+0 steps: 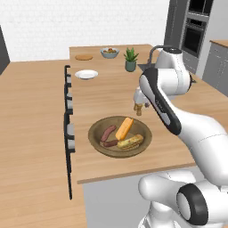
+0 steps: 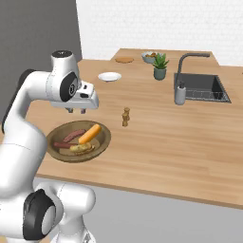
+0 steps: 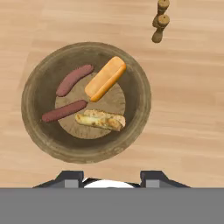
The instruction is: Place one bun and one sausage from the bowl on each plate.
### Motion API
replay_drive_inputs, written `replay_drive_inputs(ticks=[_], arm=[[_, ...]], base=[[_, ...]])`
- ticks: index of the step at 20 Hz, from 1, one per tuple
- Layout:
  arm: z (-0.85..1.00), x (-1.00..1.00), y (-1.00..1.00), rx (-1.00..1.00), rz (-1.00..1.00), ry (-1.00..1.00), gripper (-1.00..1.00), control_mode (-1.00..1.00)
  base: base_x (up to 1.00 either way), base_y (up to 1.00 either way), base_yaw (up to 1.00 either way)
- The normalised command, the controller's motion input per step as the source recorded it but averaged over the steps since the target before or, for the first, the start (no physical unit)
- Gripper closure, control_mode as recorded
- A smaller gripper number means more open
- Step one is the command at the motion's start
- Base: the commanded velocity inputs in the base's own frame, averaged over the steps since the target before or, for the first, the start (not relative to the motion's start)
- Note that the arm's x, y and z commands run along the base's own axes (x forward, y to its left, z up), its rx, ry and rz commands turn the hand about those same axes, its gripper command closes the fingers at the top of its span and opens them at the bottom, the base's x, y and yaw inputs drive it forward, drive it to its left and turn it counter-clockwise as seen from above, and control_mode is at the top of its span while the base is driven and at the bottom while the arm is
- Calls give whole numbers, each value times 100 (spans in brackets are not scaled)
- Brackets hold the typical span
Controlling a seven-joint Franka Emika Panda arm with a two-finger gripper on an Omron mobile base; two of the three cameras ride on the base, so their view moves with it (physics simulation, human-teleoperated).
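I have the gripper (image 2: pixel 76 111) hanging above the counter (image 2: pixel 156 128), straight above the bowl (image 2: pixel 59 151) in the right base picture, at middle left of that frame. Its two fingers (image 2: pixel 70 110) point down with a gap between them and nothing in that gap; whether they stand fully released I cannot tell. In the hand picture the two dark tips sit at bottom centre, apart, below the bowl's near rim (image 3: pixel 87 159).

The bowl lies at lower centre of the left base picture (image 1: pixel 95 140). All four items are inside it. In the hand picture the yellow bun (image 3: pixel 105 78) lies tilted at upper centre, one end up on the bowl wall. The toasted bun (image 3: pixel 100 120) lies flat below it. The lighter sausage (image 3: pixel 74 80) is at the upper left, the darker sausage (image 3: pixel 64 110) below that, its right end just beside the toasted bun.

The white plate (image 1: pixel 86 74) sits at upper left centre of the left base picture, the wooden plate (image 1: pixel 83 57) above it; both well apart from the bowl and bare.

Two small brown shakers (image 3: pixel 159 25) stand at upper right of the hand picture, just outside the bowl. A fruit bowl (image 1: pixel 109 52) and a potted plant (image 1: pixel 130 60) stand at top centre of the left base picture. A sink (image 2: pixel 204 88) with a tap is at upper right of the right base picture.
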Motion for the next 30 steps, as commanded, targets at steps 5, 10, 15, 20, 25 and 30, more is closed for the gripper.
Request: replay_drive_inputs(ticks=[5, 10, 15, 20, 25, 30], arm=[[-32, -15, 40, 0, -14, -13, -100, -100], [-67, 24, 45, 0, -38, 7, -100, -100], [-51, 52, -9, 5, -19, 13, -100, -100], [-31, 43, -7, 2, 0, 0, -100, -100], [-31, 15, -12, 0, 1, 0, -100, -100], [-41, 22, -10, -2, 0, 0, -100, -100]], base=[[0, 0, 0], [0, 0, 0], [0, 0, 0], [0, 0, 0], [0, 0, 0], [0, 0, 0]])
